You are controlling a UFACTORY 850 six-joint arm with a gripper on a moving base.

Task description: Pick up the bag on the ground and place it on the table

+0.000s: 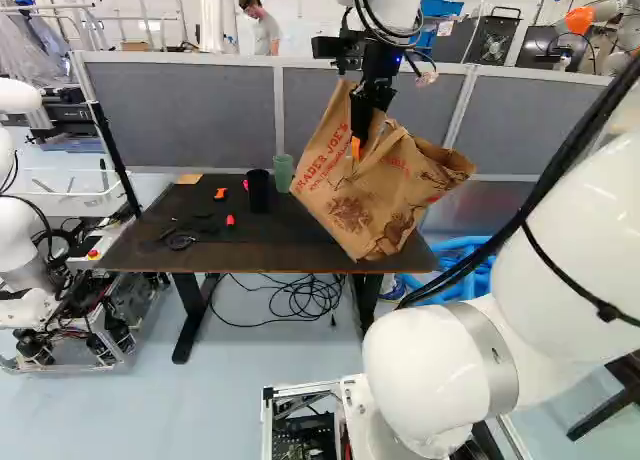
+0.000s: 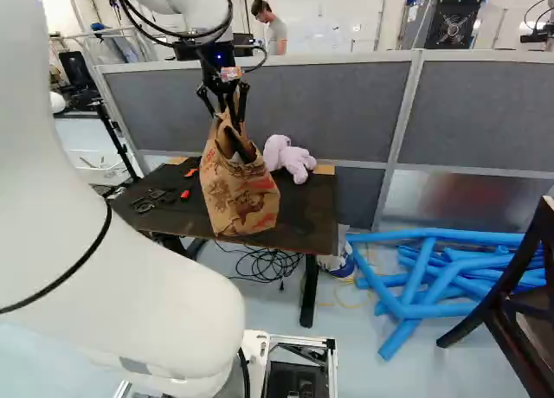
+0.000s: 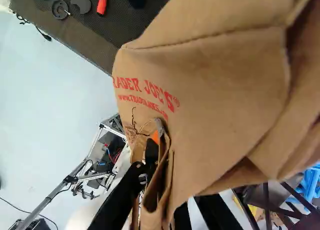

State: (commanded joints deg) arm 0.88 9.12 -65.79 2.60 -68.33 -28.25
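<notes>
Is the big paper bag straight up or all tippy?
Tipped: in the left base view, the bag slants, with one bottom corner pointing down.

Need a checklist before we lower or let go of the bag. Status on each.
1. Gripper holding the paper bag: ok, fingers on both sides of its top edge.
2. Bag off the floor: ok.
3. Bag upright: not ok, tilted in the left base view.
4. Bag's bottom resting on the table: cannot tell.
5. Bag's bottom fully inside the table edge: cannot tell.
6. Gap to the green cup: cannot tell, they look close in the left base view.
</notes>
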